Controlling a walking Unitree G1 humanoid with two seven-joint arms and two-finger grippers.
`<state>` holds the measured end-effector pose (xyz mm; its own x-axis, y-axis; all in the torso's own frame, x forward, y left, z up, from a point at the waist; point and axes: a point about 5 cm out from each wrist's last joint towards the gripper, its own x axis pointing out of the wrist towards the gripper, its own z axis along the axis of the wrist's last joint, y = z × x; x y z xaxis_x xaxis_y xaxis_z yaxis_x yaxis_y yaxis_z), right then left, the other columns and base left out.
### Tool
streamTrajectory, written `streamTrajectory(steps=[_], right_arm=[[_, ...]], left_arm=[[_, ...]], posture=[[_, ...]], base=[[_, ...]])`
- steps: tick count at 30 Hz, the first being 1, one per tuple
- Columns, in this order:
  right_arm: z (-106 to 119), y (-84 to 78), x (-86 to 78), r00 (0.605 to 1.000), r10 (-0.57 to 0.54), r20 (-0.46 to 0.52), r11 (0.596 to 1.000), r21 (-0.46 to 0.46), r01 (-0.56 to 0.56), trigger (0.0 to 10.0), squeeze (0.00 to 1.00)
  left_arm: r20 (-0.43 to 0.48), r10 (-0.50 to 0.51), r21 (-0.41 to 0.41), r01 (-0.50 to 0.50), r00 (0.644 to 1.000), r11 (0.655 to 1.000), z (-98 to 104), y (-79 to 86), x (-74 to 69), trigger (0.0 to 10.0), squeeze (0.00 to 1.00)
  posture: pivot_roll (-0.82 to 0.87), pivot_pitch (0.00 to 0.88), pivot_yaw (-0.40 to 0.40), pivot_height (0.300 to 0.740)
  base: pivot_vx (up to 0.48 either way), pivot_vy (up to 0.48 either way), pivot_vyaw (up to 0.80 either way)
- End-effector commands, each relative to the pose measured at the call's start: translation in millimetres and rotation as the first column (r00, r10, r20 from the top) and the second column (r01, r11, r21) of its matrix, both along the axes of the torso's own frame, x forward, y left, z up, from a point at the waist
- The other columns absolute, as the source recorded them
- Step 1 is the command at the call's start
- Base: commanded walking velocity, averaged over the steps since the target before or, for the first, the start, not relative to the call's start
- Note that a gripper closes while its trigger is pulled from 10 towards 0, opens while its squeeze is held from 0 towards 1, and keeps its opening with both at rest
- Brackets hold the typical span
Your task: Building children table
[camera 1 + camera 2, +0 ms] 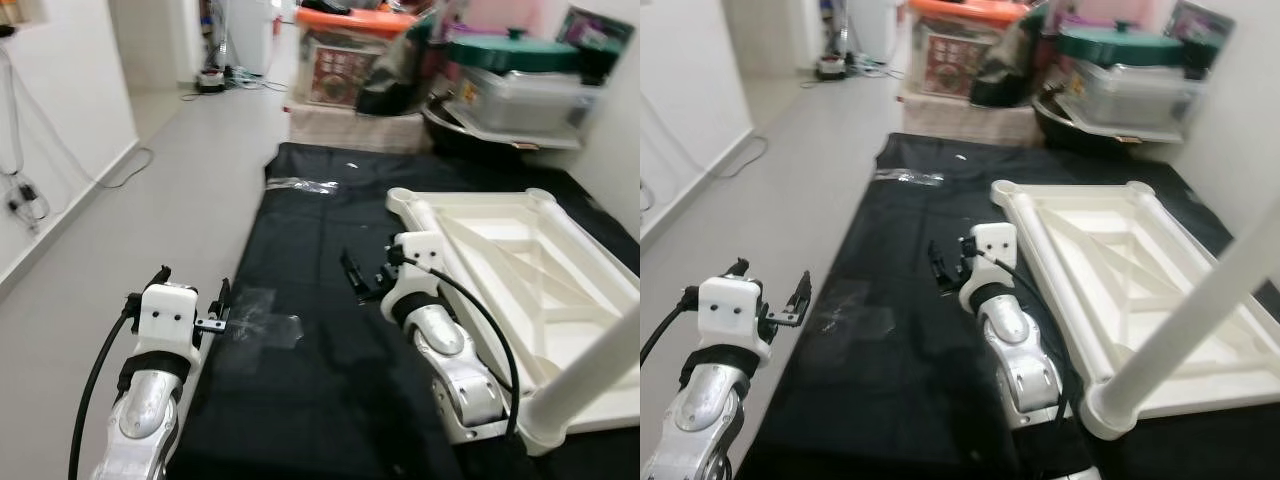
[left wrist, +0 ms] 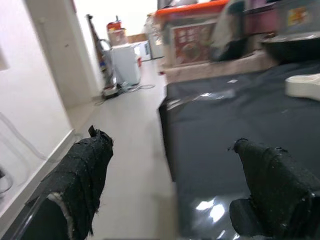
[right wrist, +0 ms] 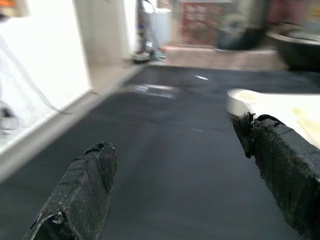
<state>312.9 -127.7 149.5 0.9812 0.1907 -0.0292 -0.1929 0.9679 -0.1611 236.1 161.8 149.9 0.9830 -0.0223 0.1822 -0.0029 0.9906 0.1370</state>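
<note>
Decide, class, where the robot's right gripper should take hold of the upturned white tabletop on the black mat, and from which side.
Probably the tabletop's raised rim on its near long edge, approached from the robot's left, where the open right gripper hovers over the black mat. The rim stands up as a narrow wall, thin enough for two fingers; the leg looks too thick.

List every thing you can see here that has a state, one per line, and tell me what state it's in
Table top: upside down on the black mat, ribbed underside up.
Table leg: fitted in the near corner socket, standing up at a lean.
Black mat: spread flat on a raised table.
Left gripper: open, empty, at the mat's left edge.
Right gripper: open, empty, beside the table top.
Green-lidded bin: lid on.
</note>
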Motion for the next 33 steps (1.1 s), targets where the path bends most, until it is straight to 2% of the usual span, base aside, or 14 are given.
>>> streamTrajectory(steps=[1,5,8,11,14,16,17,20,22,23,25,29,30,33], right_arm=[[1.4,0.2,3.1,1.0,-0.001,0.008,1.0,-0.008,0.002,10.0,0.0],[1.6,-1.7,9.5,1.0,-0.025,0.005,0.999,-0.03,0.025,10.0,0.0],[-2.5,-7.1,19.3,0.996,-0.073,-0.043,0.996,-0.059,0.07,10.0,0.0],[-4.6,-8.4,21.3,0.995,-0.083,-0.056,0.994,-0.072,0.079,10.0,0.0],[-12.1,-19.1,27.9,0.984,-0.148,-0.1,0.986,-0.095,0.139,10.0,0.0],[-14.0,-32.5,34.3,0.969,-0.21,-0.132,0.976,-0.092,0.199,10.0,0.0],[-14.0,-32.5,34.3,0.969,-0.21,-0.132,0.976,-0.092,0.199,10.0,0.0],[-14.5,-53.7,40.6,0.949,-0.275,-0.153,0.959,-0.118,0.258,10.0,0.0],[-14.5,-53.7,40.6,0.949,-0.275,-0.153,0.959,-0.118,0.258,10.0,0.0],[-15.9,-59.9,41.6,0.943,-0.286,-0.168,0.956,-0.125,0.267,10.0,0.0],[-27.8,-65.0,40.4,0.934,-0.264,-0.24,0.958,-0.176,0.225,10.0,0.0],[-49.5,-70.8,33.7,0.891,-0.237,-0.388,0.971,-0.071,0.228,10.0,0.0],[-49.5,-70.8,33.7,0.891,-0.237,-0.388,0.971,-0.071,0.228,10.0,0.0],[-62.0,-88.5,31.1,0.841,-0.288,-0.458,0.952,-0.047,0.301,10.0,0.0]], left_arm=[[-0.007,-0.009,0.003,0.009,1.0,1.0,-1.7,-2.7,-0.8,10.0,0.0],[-0.016,-0.002,0.01,0.002,1.0,1.0,-3.8,-2.3,-0.1,10.0,0.0],[-0.017,-0.001,0.011,0.001,1.0,1.0,-4.4,-2.7,1.1,10.0,0.0],[-0.016,-0.001,0.01,0.001,1.0,1.0,-4.6,-2.8,1.4,10.0,0.0],[-0.019,-0.008,0.014,0.008,1.0,1.0,-6.1,-4.7,2.3,10.0,0.0],[-0.018,-0.013,0.016,0.013,1.0,1.0,-5.5,-6.5,2.1,10.0,0.0],[-0.018,-0.013,0.016,0.013,1.0,1.0,-5.5,-6.5,2.1,10.0,0.0],[-0.023,-0.007,0.028,0.007,1.0,1.0,-6.7,-4.6,1.1,10.0,0.0],[-0.023,-0.007,0.028,0.007,1.0,1.0,-6.7,-4.6,1.1,10.0,0.0],[-0.024,-0.005,0.03,0.005,1.0,1.0,-7.0,-4.1,0.9,10.0,0.0],[-0.031,-0.005,0.034,0.006,1.0,0.999,-9.3,-4.0,1.3,10.0,0.0],[-0.037,-0.01,0.036,0.011,0.999,0.999,-11.5,-7.9,4.7,10.0,0.0],[-0.037,-0.01,0.036,0.011,0.999,0.999,-11.5,-7.9,4.7,10.0,0.0],[-0.034,-0.021,0.043,0.023,0.999,0.999,-10.4,-10.7,4.9,10.0,0.0]], posture=[[0.06,0.0,-0.067,0.74],[0.06,0.0,-0.077,0.74],[0.06,0.0,-0.081,0.74],[0.07,0.0,-0.082,0.74],[0.07,0.0,-0.085,0.74],[0.08,0.0,-0.089,0.74],[0.08,0.0,-0.089,0.74],[0.08,0.0,-0.097,0.74],[0.08,0.0,-0.097,0.74],[0.08,0.0,-0.097,0.74],[0.08,0.0,-0.093,0.74],[0.07,0.0,-0.09,0.74],[0.07,0.0,-0.09,0.74],[0.08,0.0,-0.091,0.74]], base=[[0.3,0.0,0.0],[0.0,0.0,0.0],[0.0,0.0,0.0],[0.0,0.0,0.0],[0.0,0.0,0.0],[0.0,0.0,0.0],[0.0,0.0,0.0],[0.0,0.0,0.0],[0.0,0.0,0.0],[0.0,0.0,0.0],[0.0,0.0,0.0],[0.0,0.0,0.0],[0.0,0.0,0.0],[0.0,0.0,0.0]])
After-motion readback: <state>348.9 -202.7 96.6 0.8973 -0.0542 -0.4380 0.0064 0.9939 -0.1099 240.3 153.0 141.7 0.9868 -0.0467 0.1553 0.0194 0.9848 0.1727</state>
